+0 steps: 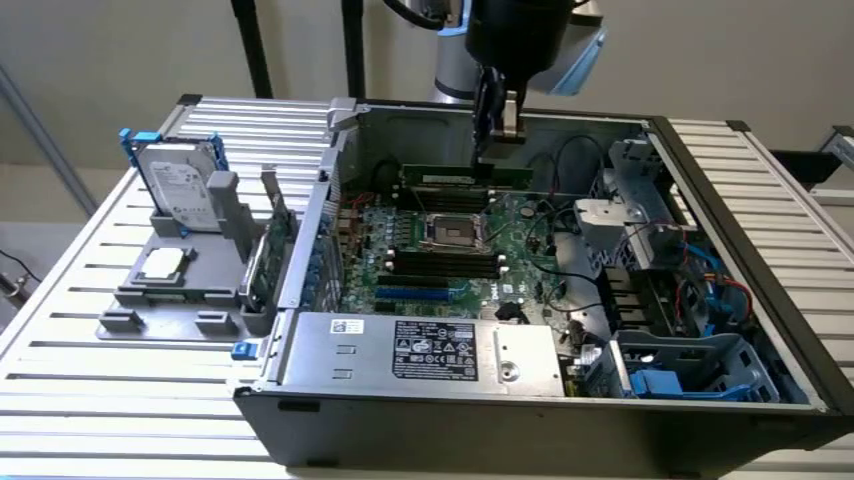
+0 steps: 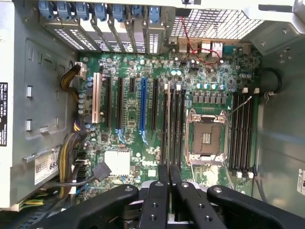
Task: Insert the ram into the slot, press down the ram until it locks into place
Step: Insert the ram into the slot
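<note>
My gripper (image 1: 487, 150) hangs over the open computer case, shut on the ram (image 1: 447, 177). The ram is a thin green stick with a pale label, held level in the air above the motherboard (image 1: 514, 285). In the wrist view the gripper (image 2: 169, 167) has its two black fingers (image 2: 157, 191) pressed close together, and the ram's thin top edge (image 2: 166, 138) runs out from between them. That edge lines up over a bank of long black slots (image 2: 178, 129) beside the processor socket (image 2: 206, 138). The same bank (image 1: 434, 265) lies on the socket's near side in the exterior view. A second bank (image 2: 242, 133) lies beyond the socket.
A blue slot (image 2: 142, 105) and several black card slots lie past the near bank. The silver power supply (image 1: 427, 350) closes the case's near side. A drive cage and cables (image 1: 641, 250) crowd the exterior view's right. A hard drive (image 1: 180, 190) stands on a grey fixture outside the case.
</note>
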Controlling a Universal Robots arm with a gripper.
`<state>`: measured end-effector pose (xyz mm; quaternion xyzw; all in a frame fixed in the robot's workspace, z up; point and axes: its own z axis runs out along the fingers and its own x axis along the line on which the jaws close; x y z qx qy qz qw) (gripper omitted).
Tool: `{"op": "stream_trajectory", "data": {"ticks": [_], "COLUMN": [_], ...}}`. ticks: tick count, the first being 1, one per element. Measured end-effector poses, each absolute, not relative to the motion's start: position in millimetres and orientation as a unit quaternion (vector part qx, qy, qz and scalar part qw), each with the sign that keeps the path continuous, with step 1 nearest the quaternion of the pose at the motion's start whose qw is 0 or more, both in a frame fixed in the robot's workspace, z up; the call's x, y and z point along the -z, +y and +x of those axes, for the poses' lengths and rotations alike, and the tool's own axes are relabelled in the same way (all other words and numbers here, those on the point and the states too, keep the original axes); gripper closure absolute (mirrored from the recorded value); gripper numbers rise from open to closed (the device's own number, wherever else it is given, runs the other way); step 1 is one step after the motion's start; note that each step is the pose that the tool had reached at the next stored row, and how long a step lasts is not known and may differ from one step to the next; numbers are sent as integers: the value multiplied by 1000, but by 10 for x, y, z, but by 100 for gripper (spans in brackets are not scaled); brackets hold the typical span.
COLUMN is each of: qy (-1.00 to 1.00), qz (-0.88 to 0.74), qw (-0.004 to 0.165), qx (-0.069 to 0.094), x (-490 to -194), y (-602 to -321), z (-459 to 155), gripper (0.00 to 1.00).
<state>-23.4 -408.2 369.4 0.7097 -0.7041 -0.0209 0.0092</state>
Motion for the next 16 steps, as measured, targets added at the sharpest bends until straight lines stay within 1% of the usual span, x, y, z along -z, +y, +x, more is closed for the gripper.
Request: {"op": "stream_trajectory", "data": {"ticks": [16], "qy": [-712], "qz": [702], "qw": [9], "qx": [21], "x": [-3406], "y": [-4082], "z": [-146], "gripper": [87]}}
